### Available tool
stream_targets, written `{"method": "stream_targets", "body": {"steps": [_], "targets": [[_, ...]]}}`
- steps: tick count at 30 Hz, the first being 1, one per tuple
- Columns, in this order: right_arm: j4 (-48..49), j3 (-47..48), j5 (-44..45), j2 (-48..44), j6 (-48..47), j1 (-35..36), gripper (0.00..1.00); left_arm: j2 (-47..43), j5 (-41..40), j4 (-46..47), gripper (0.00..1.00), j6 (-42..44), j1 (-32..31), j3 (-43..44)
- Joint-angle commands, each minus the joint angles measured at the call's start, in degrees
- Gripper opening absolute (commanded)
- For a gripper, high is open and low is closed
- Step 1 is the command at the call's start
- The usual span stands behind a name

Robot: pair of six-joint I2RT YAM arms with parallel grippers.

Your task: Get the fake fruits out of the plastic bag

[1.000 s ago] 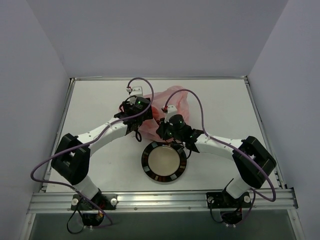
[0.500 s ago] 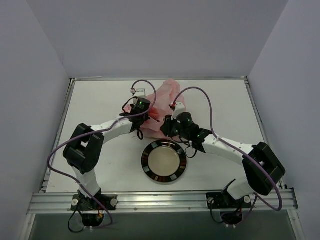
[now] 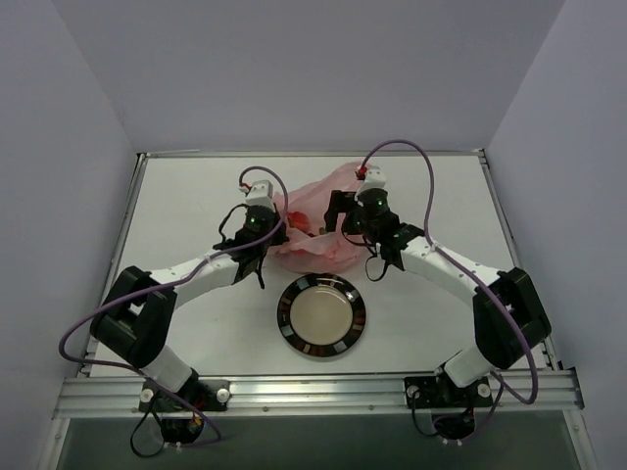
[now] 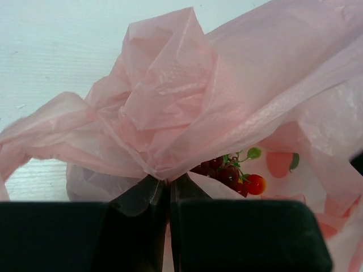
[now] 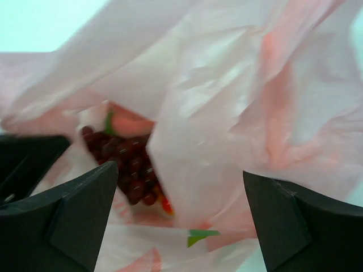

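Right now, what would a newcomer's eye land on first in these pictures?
The crinkly pink plastic bag, bunched at the far middle of the table. The left gripper is shut on a fold of it; the open right gripper faces its mouth, where a dark red grape bunch shows inside. A dark-rimmed plate lies on the near side.

I can read no words, numbers or brand marks in any view. The plastic bag (image 4: 187, 107), just ahead of my left gripper (image 4: 168, 190), carries only pinkish-red and green printed shapes, no letters.
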Motion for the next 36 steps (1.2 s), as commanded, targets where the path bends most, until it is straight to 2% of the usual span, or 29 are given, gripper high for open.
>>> {"method": "stream_targets", "body": {"steps": [1,7,9,10,11,14,16,21,24,30,36], "targets": [[-1.5,2.8,3.6,6.6,0.0,-4.1,0.90,-0.7,3.7,8.6,0.02,-1.3,0.9,0.3],[6.8,5.6,-8.0,16.1,2.0,-8.8,0.89,5.1,8.6,16.6,0.02,-3.7,3.9,3.0],[8.2,7.1,-11.1,17.6,2.4,-9.8,0.71,6.5,9.7,17.9,0.02,-4.8,5.1,4.6],[9.9,9.1,-11.9,19.2,2.9,-10.3,0.54,7.4,11.9,18.6,0.02,-5.4,5.6,5.5],[11.0,10.3,-13.5,20.0,3.3,-12.3,0.23,7.6,12.5,18.6,0.02,-5.6,6.3,7.5],[18.7,13.8,-28.3,22.5,8.2,-16.6,0.00,7.6,16.3,20.8,0.02,-6.6,8.2,9.7],[24.5,14.6,-32.6,22.5,12.3,-18.4,0.00,7.2,18.5,24.1,0.02,-9.7,9.8,9.6],[30.3,10.2,-37.8,21.7,17.2,-21.8,0.00,6.3,25.5,31.2,0.02,-15.2,12.7,5.5],[26.9,5.4,-35.2,23.7,16.4,-21.6,0.00,7.6,28.3,34.8,0.02,-16.4,12.7,0.8],[19.1,-2.0,-29.2,19.5,11.8,-20.3,0.00,10.1,33.5,39.1,0.02,-17.3,13.6,-6.4],[9.0,4.0,-22.1,23.8,7.3,-20.1,0.00,13.6,37.4,43.5,0.02,-18.1,13.7,-9.1]]}}
